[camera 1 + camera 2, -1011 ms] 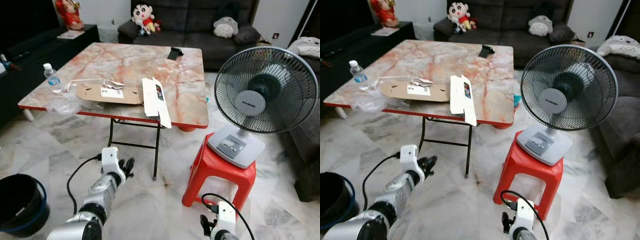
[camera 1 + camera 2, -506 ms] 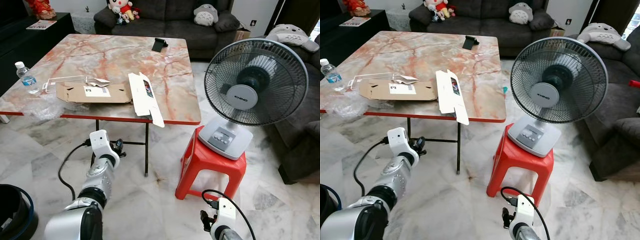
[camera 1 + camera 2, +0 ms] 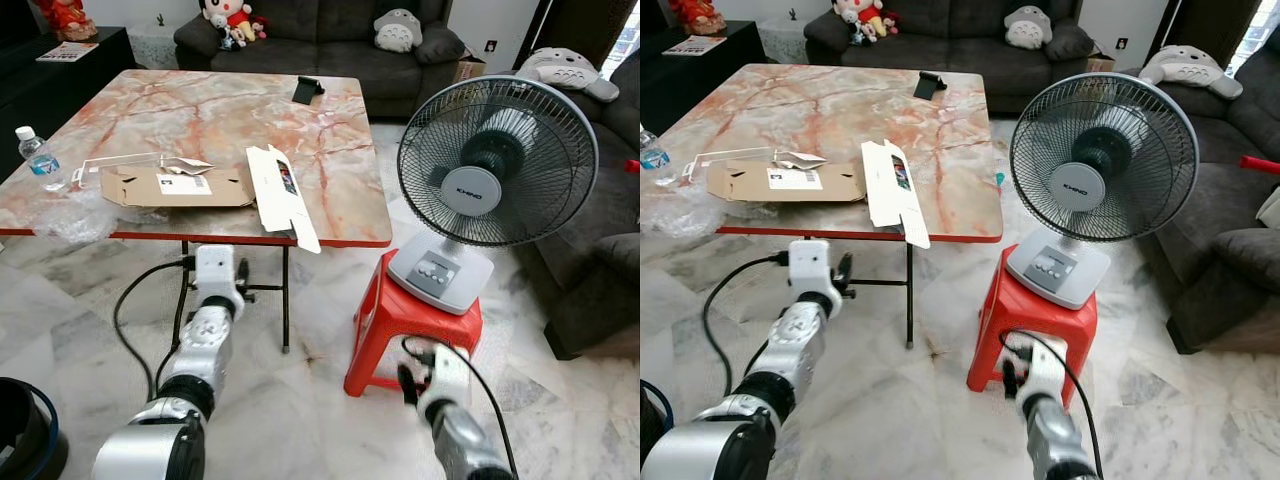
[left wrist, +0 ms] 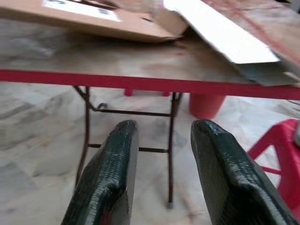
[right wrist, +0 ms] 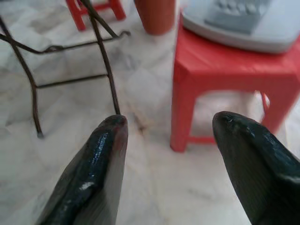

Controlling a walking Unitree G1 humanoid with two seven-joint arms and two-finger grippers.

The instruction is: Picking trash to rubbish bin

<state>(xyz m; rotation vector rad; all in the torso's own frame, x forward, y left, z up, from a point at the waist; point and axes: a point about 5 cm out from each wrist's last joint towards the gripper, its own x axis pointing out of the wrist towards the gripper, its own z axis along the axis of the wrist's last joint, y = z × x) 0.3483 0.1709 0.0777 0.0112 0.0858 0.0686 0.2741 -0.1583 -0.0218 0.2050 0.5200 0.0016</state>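
On the marble table [image 3: 200, 110] lie a flattened brown cardboard box [image 3: 175, 185], a white flattened carton [image 3: 282, 195] overhanging the front edge, crumpled clear plastic [image 3: 70, 215] and a water bottle [image 3: 38, 158]. The black rubbish bin [image 3: 18, 440] stands on the floor at the lower left. My left gripper [image 4: 165, 124] is open and empty, held just below and in front of the table's red edge, under the carton. My right gripper [image 5: 172, 119] is open and empty too, low over the floor in front of the red stool [image 5: 225, 70].
A grey fan [image 3: 490, 165] stands on the red stool [image 3: 400, 320] right of the table. A dark sofa [image 3: 320, 30] with soft toys runs along the back, and more sofa sits at the right. A black object [image 3: 305, 90] lies on the table's far side. Marble floor lies open in front.
The camera has swung right and moved closer to the table. My left arm now reaches up toward the table's edge. My right arm has risen toward the red stool.
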